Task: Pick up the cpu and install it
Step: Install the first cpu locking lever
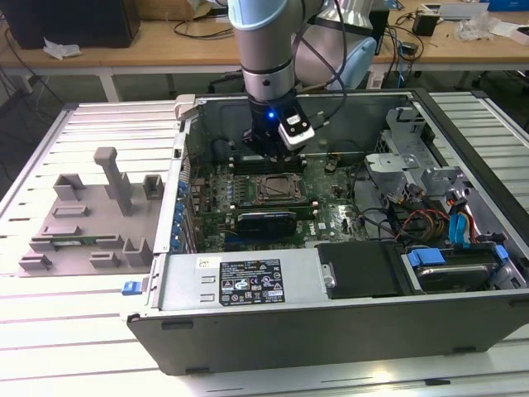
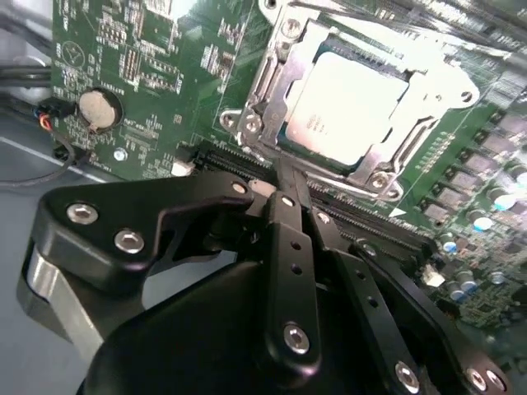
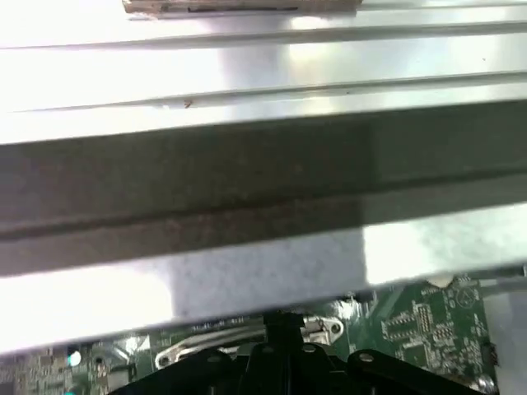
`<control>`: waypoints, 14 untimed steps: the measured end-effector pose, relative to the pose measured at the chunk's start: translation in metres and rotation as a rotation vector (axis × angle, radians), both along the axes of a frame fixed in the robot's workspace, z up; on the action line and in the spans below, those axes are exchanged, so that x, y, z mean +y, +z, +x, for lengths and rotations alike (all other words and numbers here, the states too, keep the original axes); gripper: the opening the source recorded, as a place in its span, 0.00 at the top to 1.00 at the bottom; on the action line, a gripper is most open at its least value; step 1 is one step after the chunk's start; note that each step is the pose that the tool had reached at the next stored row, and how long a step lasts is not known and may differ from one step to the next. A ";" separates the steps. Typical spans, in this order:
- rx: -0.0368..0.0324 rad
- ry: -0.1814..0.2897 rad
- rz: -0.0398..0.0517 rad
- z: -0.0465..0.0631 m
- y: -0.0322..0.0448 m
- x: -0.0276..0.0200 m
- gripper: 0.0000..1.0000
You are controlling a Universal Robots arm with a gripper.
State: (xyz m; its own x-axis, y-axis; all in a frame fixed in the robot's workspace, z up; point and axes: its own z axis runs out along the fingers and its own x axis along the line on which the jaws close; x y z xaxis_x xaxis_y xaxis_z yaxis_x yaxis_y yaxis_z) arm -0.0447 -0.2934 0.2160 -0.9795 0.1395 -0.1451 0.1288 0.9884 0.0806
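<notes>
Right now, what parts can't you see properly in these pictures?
- Fingers: in the second wrist view they appear pressed together beside the socket; their tips are hard to tell apart.
- Chip: glare washes out its top in the second wrist view.
- Socket: too small in the exterior view to tell whether the chip sits inside.
- Circuit board: case wall hides most in the first wrist view.

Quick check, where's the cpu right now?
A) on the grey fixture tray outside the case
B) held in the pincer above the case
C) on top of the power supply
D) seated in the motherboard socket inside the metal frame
D: in the second wrist view the cpu lies flat in the socket frame, with the pincer beside the socket.
</notes>
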 end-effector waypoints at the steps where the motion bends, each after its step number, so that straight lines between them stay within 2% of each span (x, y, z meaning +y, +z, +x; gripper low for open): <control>1: 0.0045 0.000 -0.0229 0.000 0.0003 -0.0004 0.89; 2: 0.0082 0.000 -0.0378 0.000 0.0003 -0.0008 0.89; 3: 0.0227 0.000 -0.0827 0.000 0.0002 -0.0020 0.89; 4: 0.0305 0.000 -0.1026 0.000 0.0002 -0.0027 0.89; 5: 0.0374 0.000 -0.1175 0.000 0.0003 -0.0034 0.89; 6: 0.0472 0.001 -0.1340 0.000 0.0003 -0.0043 0.89; 8: 0.0617 0.001 -0.1611 0.001 0.0003 -0.0071 0.89; 10: 0.0703 0.001 -0.1723 0.001 0.0003 -0.0100 0.89; 14: 0.0771 0.002 -0.1749 0.004 0.0003 -0.0115 0.89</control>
State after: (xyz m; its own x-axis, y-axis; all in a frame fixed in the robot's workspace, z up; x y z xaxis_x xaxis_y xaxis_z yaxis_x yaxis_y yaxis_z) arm -0.0408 -0.3049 0.2164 -0.9889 0.1169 -0.0914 0.1262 0.9867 -0.1025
